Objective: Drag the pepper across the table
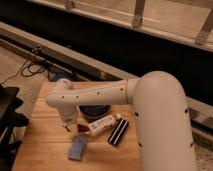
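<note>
hand – low over counter, left of bottle; grip: cannot tell | pepper – in hand or not: cannot tell; touching bottle's left end, just above sponge

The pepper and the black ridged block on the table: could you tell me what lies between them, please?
In the camera view, the white bottle lies on its side between the pepper and the black block. Whether the hand holds the pepper, I cannot tell.

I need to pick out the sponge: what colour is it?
Blue. The sponge lies on the table in the camera view, just below the gripper.
</note>
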`<state>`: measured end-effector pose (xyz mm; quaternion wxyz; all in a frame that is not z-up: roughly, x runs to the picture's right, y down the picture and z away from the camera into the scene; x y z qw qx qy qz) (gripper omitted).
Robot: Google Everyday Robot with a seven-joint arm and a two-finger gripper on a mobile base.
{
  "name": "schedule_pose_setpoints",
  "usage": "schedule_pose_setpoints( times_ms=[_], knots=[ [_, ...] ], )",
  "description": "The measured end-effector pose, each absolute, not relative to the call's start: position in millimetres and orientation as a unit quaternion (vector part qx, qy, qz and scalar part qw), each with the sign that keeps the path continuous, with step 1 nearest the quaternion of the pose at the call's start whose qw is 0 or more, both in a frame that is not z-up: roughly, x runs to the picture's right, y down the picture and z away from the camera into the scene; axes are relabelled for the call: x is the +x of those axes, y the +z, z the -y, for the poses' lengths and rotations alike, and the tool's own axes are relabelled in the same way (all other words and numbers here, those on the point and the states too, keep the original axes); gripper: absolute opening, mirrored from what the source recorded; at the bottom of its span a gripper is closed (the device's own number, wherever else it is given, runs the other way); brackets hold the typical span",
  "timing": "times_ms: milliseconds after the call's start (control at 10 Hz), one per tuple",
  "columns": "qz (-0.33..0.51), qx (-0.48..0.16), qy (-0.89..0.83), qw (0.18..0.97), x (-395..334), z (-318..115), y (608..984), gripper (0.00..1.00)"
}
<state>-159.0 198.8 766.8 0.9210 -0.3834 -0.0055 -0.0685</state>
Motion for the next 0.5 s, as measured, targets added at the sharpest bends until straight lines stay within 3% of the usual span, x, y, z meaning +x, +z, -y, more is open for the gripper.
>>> schedule_pose_setpoints(
  times_ms=[500],
  knots=[
    [-0.032,-0.411,-0.025,0.911,-125,-195,783,0.0]
  ],
)
